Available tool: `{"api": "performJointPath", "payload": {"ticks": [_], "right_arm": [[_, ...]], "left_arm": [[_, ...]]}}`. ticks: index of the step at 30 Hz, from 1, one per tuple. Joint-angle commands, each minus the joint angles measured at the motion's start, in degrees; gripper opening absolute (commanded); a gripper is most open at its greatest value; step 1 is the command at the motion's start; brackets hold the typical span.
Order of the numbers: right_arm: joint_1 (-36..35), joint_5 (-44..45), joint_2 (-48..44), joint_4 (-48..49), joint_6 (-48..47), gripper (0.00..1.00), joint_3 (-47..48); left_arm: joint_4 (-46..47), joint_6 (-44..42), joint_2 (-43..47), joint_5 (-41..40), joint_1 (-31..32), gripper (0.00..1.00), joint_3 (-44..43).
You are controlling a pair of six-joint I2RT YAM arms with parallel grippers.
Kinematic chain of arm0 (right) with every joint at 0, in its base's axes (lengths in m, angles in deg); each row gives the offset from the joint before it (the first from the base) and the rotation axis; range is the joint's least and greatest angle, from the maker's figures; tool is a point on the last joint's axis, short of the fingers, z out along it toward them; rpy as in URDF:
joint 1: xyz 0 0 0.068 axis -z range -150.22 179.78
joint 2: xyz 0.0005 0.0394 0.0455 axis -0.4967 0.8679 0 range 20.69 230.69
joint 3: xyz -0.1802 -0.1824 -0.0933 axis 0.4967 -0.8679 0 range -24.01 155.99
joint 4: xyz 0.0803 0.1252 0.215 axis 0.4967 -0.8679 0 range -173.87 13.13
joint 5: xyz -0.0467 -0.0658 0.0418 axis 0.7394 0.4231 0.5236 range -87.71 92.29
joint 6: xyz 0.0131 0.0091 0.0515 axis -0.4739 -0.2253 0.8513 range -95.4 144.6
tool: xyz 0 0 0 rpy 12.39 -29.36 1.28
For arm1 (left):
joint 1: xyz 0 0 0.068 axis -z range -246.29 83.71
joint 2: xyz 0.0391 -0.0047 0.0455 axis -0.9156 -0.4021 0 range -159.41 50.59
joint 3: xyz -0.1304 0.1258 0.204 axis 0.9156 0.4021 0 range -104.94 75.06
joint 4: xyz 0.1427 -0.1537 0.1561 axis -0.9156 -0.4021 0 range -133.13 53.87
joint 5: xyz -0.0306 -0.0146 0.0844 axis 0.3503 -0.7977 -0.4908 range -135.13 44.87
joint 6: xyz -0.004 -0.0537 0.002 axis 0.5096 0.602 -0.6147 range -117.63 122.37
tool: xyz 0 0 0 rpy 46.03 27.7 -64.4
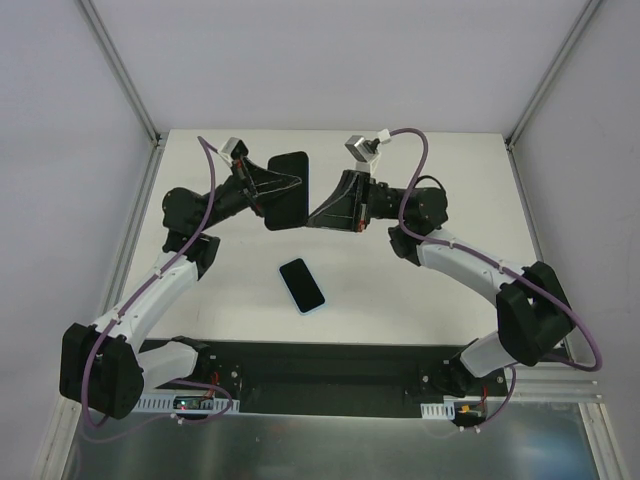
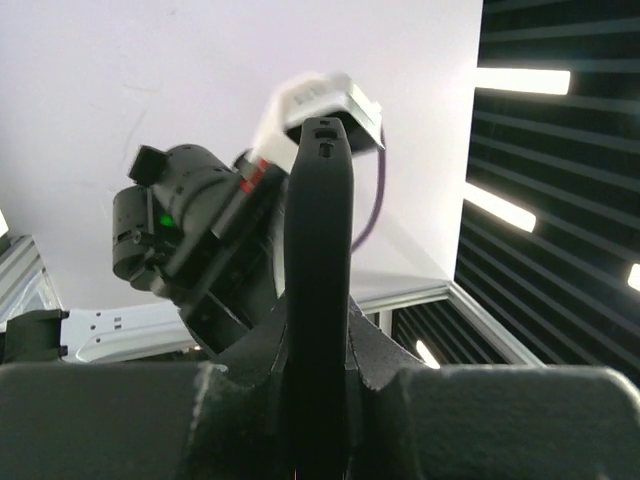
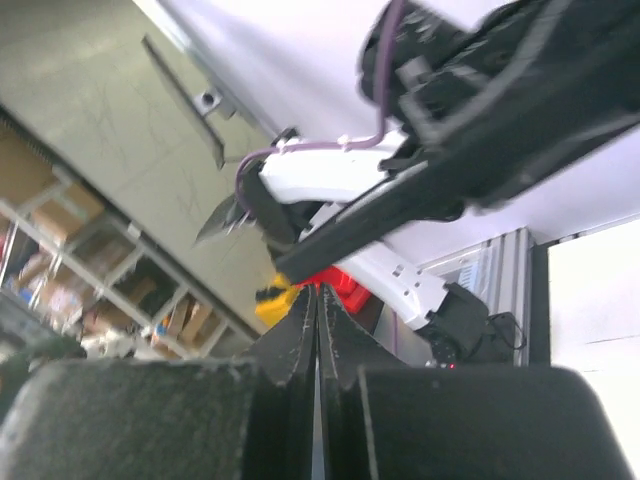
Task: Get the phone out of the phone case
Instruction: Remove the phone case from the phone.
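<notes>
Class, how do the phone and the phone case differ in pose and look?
The phone lies flat on the table; the phone case is held up in the left tool. The phone has a pale blue edge; the phone case is all black. Both are dark rectangles.

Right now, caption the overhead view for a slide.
Left gripper holds the case up; phone lies loose on the table.

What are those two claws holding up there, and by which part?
The left claw grips the case by its side edge. The right claw is shut, holding nothing. The phone lies on the table.
</notes>
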State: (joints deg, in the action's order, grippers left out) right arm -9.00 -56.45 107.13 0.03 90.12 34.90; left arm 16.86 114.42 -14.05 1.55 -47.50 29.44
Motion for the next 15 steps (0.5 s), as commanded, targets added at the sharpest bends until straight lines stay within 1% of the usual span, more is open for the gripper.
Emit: {"api": "performJointPath", "payload": {"ticks": [1, 2, 3, 4, 5, 6, 7, 8, 9, 10, 11, 12, 13, 14, 15], "right_arm": [[3.1, 11.4, -0.1, 0.6, -4.3, 0.01, -5.0], [3.2, 13.0, -0.9, -2.8, -6.0, 0.01, -5.9], [3.2, 16.5, -3.0, -10.2, -7.8, 0.01, -7.5], [2.8, 18.3, -4.2, -14.3, -11.5, 0.01, -8.0], [2.8, 19.8, -5.2, -21.4, -13.3, 0.01, -8.5], [2.4, 22.9, -7.4, -26.1, -14.7, 0.01, -8.7], [2.3, 24.0, -8.6, -30.6, -18.0, 0.01, -8.5], [2.2, 25.0, -9.7, -38.5, -19.2, 0.01, -8.2], [2.1, 27.3, -12.1, -42.2, -20.5, 0.06, -8.1], [2.0, 27.9, -13.3, -44.8, -22.6, 0.14, -8.1], [2.0, 29.8, -16.2, -49.9, -23.7, 0.32, -8.4], [2.0, 30.9, -17.8, -52.9, -25.2, 0.38, -8.3], [2.0, 32.3, -19.4, -56.7, -26.7, 0.42, -7.3], [2.0, 34.0, -20.9, -64.8, -30.8, 0.47, -6.5], [2.1, 37.3, -23.7, -68.5, -32.5, 0.47, -5.5]], "left_arm": [[4.6, 0.5, 3.7, -0.8, 1.6, 0.0, -2.3], [4.5, 0.5, 3.6, -0.8, 1.6, 0.0, -2.2], [4.4, 0.2, 3.9, -0.9, 1.6, 0.0, -2.1], [4.3, 0.1, 4.0, -1.2, 1.6, 0.0, -1.8], [3.8, -0.4, 4.1, -1.3, 1.6, 0.0, -1.7], [3.6, -0.8, 4.2, -1.2, 1.6, 0.0, -1.6], [3.3, -1.5, 4.2, -1.2, 1.5, 0.0, -1.5], [2.6, -3.1, 4.3, -1.1, 1.5, 0.0, -1.6], [1.3, -4.4, 4.4, -0.9, 1.4, 0.0, -1.9], [-0.2, -6.1, 4.3, -0.4, 0.9, 0.0, -2.4], [-2.2, -10.3, 4.6, 0.9, 0.6, 0.0, -2.8], [-7.1, -13.1, 4.5, 1.9, 0.4, 0.0, -4.3], [-9.4, -15.6, 4.4, 3.1, 0.1, 0.0, -5.3], [-11.6, -20.1, 3.4, 4.9, 0.1, 0.0, -6.0], [-13.2, -21.2, 2.9, 7.4, 0.1, 0.0, -6.8]]}}
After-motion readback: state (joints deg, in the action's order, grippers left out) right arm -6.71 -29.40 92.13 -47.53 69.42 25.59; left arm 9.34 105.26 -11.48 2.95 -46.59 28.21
